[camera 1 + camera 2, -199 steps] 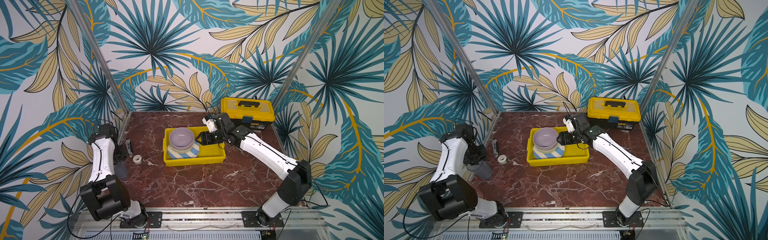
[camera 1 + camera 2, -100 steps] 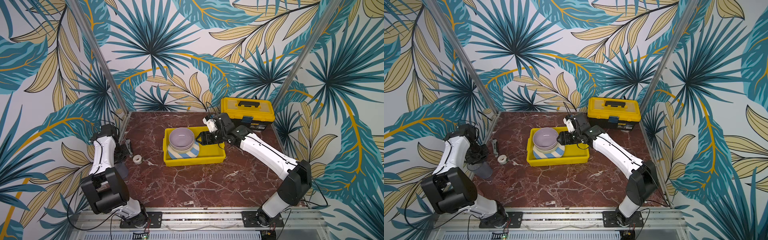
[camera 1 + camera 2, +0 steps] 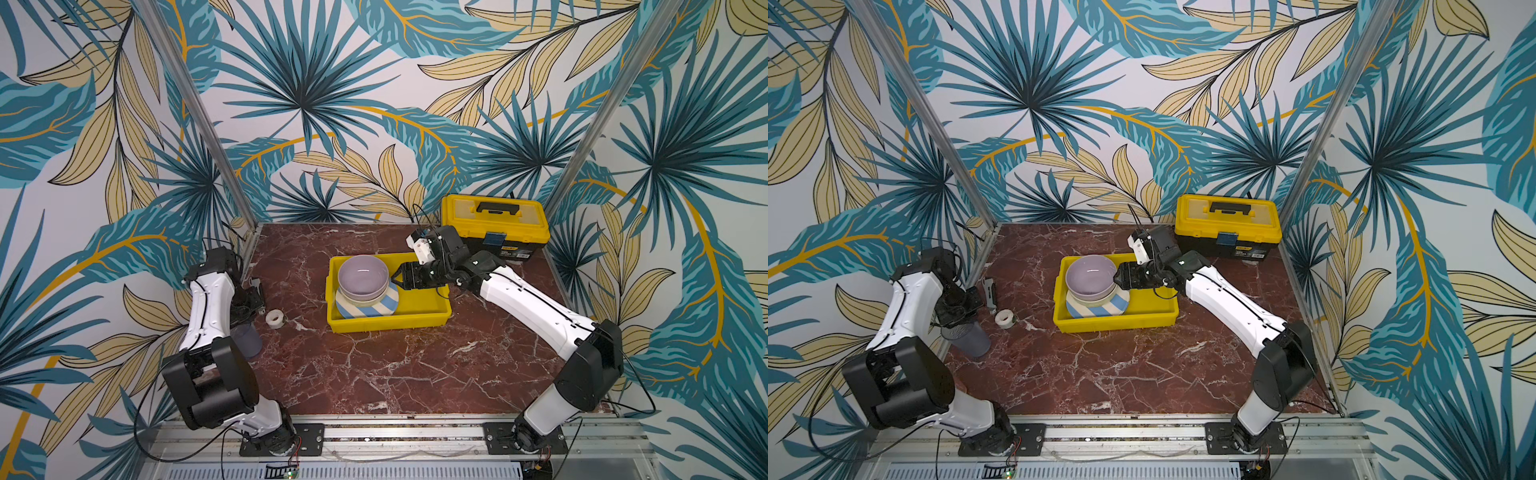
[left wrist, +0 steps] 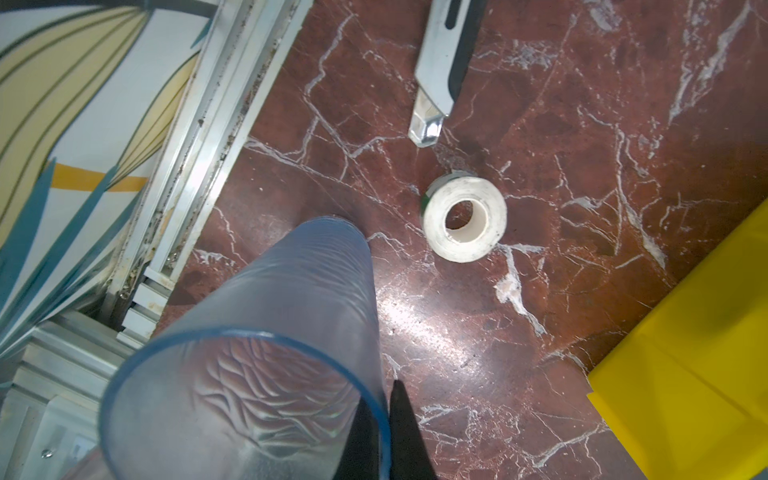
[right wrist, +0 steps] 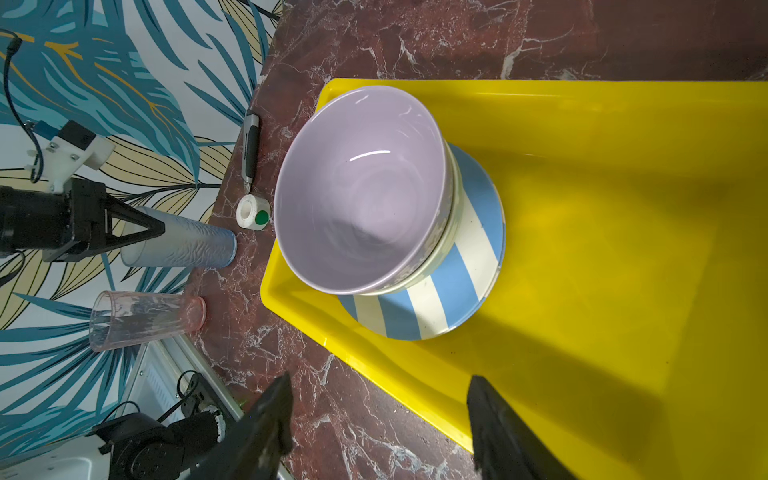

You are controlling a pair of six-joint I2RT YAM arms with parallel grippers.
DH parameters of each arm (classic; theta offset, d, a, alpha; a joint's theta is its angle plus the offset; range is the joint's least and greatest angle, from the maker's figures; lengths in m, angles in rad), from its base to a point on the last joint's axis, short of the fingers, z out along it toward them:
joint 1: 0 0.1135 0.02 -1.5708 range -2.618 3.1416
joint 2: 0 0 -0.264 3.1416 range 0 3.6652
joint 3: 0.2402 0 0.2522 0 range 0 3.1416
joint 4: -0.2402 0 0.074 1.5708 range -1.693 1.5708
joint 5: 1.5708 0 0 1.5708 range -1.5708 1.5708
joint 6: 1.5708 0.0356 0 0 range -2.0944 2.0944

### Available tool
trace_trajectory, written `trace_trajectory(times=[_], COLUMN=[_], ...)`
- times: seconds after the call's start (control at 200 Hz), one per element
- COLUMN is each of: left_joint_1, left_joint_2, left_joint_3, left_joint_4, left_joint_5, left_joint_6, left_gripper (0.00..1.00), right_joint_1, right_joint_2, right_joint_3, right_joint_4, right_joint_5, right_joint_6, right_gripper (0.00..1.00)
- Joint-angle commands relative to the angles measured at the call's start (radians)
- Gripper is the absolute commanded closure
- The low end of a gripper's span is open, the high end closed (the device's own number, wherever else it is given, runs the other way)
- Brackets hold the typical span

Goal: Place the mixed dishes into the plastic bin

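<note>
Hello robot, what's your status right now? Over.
Left hand shut on blue tumbler rim. Right hand open at yellow bin rim. Pink tumbler not yet binned. Tape roll nearby.

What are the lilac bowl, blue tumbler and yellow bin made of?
Lilac bowl: glazed ceramic or melamine, glossy; sharp highlight inside.
Blue tumbler: translucent, likely plastic; frosted, wavy relief.
Yellow bin: moulded plastic, smooth sheen, rolled rim.

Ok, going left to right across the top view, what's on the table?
Blue tumbler → tape roll → bin → toolbox. The knife overlaps the tumbler, so it is left out.
</note>
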Motion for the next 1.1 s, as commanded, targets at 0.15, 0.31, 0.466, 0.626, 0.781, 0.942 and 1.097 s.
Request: trace_trajectory(times=[0.15, 0.31, 0.466, 0.626, 0.781, 0.942, 1.097], left_joint_1=[-0.144, -0.233, -0.333, -0.444, -0.529, -0.577, -0.61], left_joint_2=[-0.094, -0.123, -0.124, -0.103, -0.065, -0.032, -0.026], left_joint_3=[0.04, 0.081, 0.103, 0.118, 0.125, 0.105, 0.07], left_joint_4=[-0.022, -0.064, -0.071, -0.07, -0.069, -0.069, -0.069], left_joint_5=[0.054, 0.071, 0.116, 0.118, 0.098, 0.065, 0.043], left_joint_6=[-0.004, -0.012, -0.03, -0.068, -0.081, -0.091, -0.107], left_gripper=[1.0, 1.0, 1.0, 1.0, 1.0, 1.0, 1.0], right_joint_1=[-0.002, -0.002, -0.002, 0.0, -0.002, -0.001, -0.001], right_joint_2=[-0.034, -0.044, -0.043, -0.041, -0.044, -0.047, -0.047], right_joint_3=[-0.035, -0.051, -0.062, -0.065, -0.074, -0.081, -0.082], right_joint_4=[0.026, 0.04, 0.056, 0.064, 0.064, 0.067, 0.066], right_joint_5=[0.008, 0.012, 0.01, 0.006, 0.015, 0.018, 0.022], right_joint_6=[0.038, 0.053, 0.064, 0.076, 0.074, 0.076, 0.072], right_gripper=[0.32, 0.32, 0.32, 0.32, 0.32, 0.32, 0.32])
